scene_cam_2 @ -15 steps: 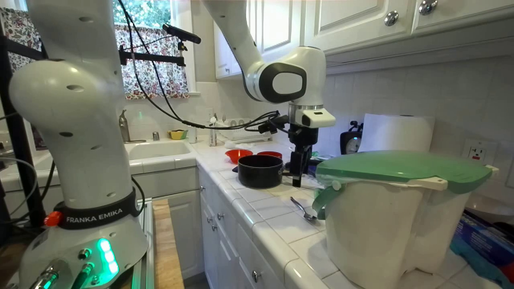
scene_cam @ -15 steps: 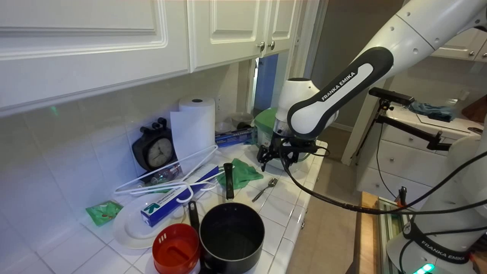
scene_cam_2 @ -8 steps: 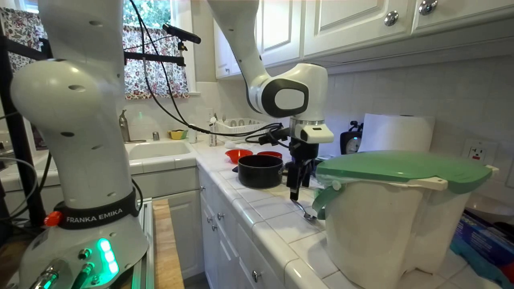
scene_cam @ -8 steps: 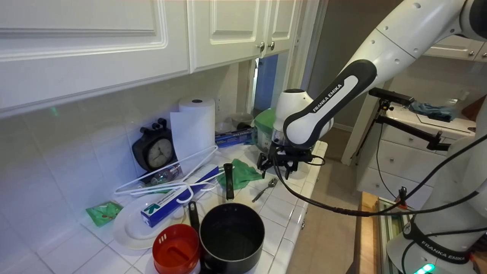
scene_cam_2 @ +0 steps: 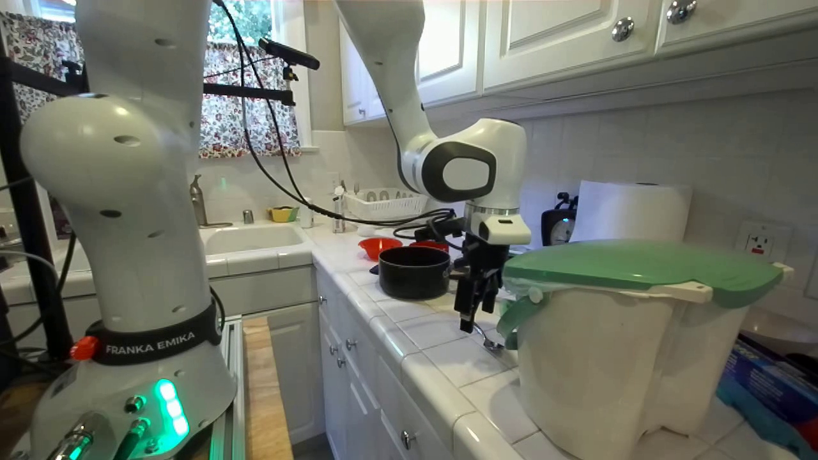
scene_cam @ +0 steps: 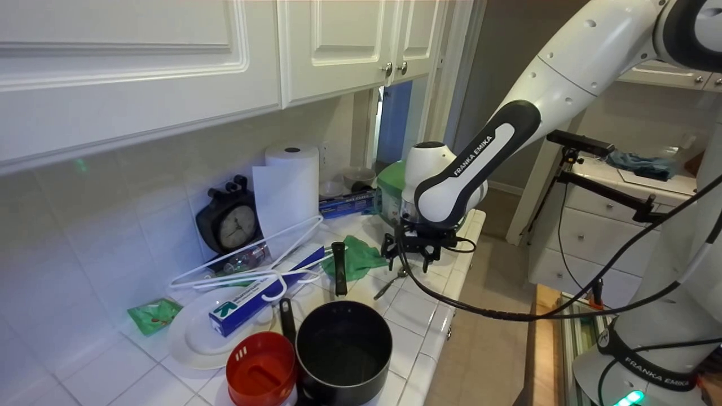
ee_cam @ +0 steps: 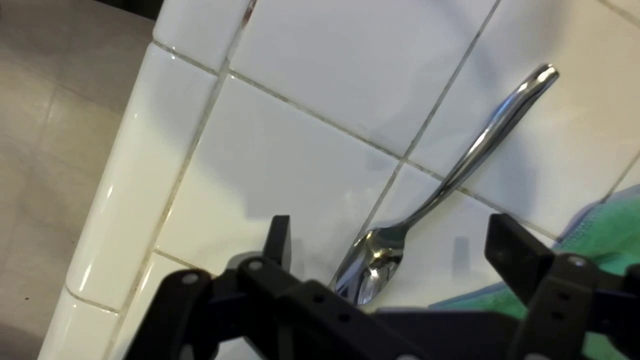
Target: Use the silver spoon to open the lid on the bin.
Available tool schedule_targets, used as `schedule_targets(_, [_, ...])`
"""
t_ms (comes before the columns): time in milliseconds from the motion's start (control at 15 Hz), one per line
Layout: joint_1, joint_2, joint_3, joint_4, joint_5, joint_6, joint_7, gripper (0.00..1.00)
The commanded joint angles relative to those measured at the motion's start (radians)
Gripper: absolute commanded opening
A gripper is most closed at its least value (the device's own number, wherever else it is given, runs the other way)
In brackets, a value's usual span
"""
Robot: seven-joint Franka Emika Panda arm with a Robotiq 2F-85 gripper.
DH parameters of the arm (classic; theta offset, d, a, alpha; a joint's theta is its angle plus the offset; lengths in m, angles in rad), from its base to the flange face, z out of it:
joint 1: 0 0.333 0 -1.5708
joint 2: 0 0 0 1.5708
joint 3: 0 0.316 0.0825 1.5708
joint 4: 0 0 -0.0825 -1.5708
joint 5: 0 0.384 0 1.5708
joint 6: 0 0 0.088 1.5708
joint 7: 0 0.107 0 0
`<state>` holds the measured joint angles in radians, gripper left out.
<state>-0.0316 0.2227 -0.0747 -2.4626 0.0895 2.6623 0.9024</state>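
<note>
Silver spoon point(ee_cam: 452, 181) lies on the tiled surface point(ee_cam: 285, 160), bowl end toward the whitish bin point(scene_cam_2: 594, 364) and handle pointing off to the black pot point(scene_cam_2: 414, 273), which stands farther away on the left in an exterior view. Above it the fingers point(ee_cam: 277, 240) are spread wide, pinching nothing; in the wrist view one shows left of the spoon's bowl and the other right, probably so that they can come down astride the neck. How near they are to the tile is hard to tell. Because the spoon runs aslant to the gap, closing may swivel it before the grip settles, and the green cloth point(ee_cam: 610, 230) just beside it on the right could get caught. At near right in an exterior view, the green plastic lid point(scene_cam_2: 639, 265) covers the bin, so the prying has yet to begin. A hold close to the bowl would presumably leave the handle as the lever; one farther along would leave the bowl to slip under the lid's edge.
</note>
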Motion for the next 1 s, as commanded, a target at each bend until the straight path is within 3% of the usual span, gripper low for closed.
schedule_targets(0, [0.019, 0.063, -0.012, 0.044, 0.028, 0.020, 0.009, 1.00])
schedule_targets(600, [0.029, 0.152, -0.014, 0.122, 0.042, 0.008, -0.006, 0.96])
schedule_targets(733, [0.030, 0.160, -0.015, 0.132, 0.042, 0.007, -0.006, 0.84])
schedule_targets(800, [0.032, 0.164, -0.017, 0.136, 0.040, 0.007, -0.004, 0.69])
schedule_targets(933, [0.035, 0.170, -0.019, 0.142, 0.038, 0.007, -0.001, 0.51])
